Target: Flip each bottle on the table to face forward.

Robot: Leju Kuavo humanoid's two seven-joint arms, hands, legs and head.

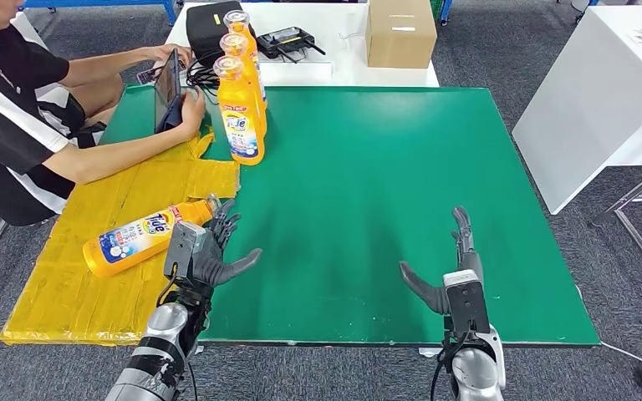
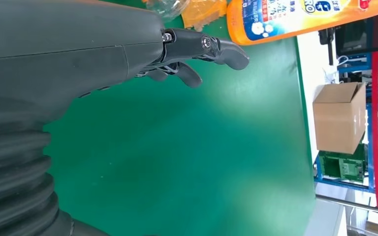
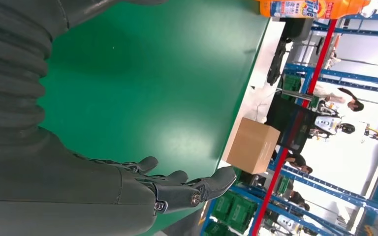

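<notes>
A green mat (image 1: 401, 192) covers the table, with a yellow sheet (image 1: 109, 251) laid along its nine o'clock side. One bottle (image 1: 146, 236) lies on its side on that sheet, at about eight o'clock on the table, cap toward the mat and label up. Three more bottles (image 1: 240, 109) stand upright in a tight row at about eleven o'clock, on the mat's left edge.

The left hand (image 1: 209, 255) hangs over the mat's edge just beside the lying bottle's cap, fingers spread and pointing away from the robot, thumb out toward the centre; it holds nothing. From the wrist, its fingers (image 2: 204, 46) stop short of the bottle. The right hand (image 1: 451, 267) hovers at about five o'clock over bare mat, well apart from every bottle, fingers straight and apart, thumb out to the side, holding nothing.

At ten o'clock a seated person (image 1: 17, 117) in a striped shirt holds a tablet (image 1: 169, 88). Past the mat's far edge sit a cardboard box (image 1: 399, 32) and a black case (image 1: 209, 29). A white table (image 1: 602, 92) stands at two o'clock.
</notes>
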